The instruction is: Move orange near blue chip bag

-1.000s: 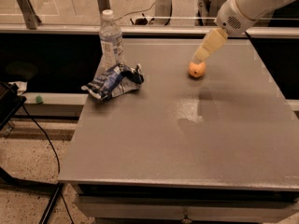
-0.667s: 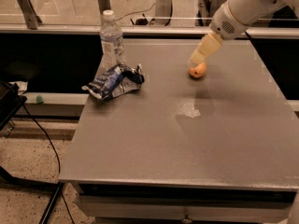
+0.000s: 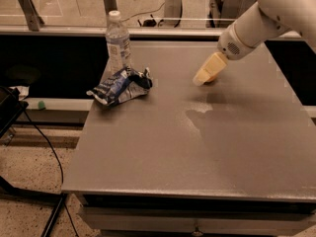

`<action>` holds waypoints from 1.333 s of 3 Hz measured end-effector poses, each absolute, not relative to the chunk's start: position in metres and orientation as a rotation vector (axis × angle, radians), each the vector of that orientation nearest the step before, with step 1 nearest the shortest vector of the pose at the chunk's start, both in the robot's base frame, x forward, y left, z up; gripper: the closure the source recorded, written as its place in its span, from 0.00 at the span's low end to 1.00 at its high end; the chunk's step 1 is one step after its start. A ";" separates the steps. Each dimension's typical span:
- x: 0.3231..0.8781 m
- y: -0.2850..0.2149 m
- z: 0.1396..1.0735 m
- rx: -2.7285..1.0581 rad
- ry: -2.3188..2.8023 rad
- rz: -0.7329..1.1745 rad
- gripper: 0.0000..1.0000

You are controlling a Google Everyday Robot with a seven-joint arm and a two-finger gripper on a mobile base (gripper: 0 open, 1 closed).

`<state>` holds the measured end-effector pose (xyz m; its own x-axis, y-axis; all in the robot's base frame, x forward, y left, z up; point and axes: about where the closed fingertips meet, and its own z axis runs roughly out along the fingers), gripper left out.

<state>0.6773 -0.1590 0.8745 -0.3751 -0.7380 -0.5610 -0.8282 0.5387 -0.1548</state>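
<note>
The orange (image 3: 213, 79) lies on the grey table (image 3: 197, 147) toward the back, right of centre. Only a small sliver of it shows, because my gripper (image 3: 202, 78) is in front of it and covers most of it. The gripper is cream-coloured and reaches down from the white arm at the upper right. The blue chip bag (image 3: 120, 86), crumpled, dark blue and white, lies near the table's left edge, well to the left of the orange and the gripper.
A clear plastic water bottle (image 3: 118, 41) with a white cap stands just behind the chip bag. A pale smear (image 3: 200, 113) marks the table in front of the gripper. A black cable hangs from the black equipment left of the table.
The arm has swung left and lower. The gripper now covers the orange, which showed fully before. The bag and bottle have not moved.
</note>
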 end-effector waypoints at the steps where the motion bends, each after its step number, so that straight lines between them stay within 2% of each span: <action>1: 0.676 -0.169 0.858 -1.229 2.215 0.199 0.18; 2: 0.674 -0.179 0.850 -1.198 2.229 0.201 0.41; 3: 0.674 -0.182 0.846 -1.194 2.231 0.212 0.72; 4: 0.675 -0.182 0.846 -1.168 2.218 0.285 0.95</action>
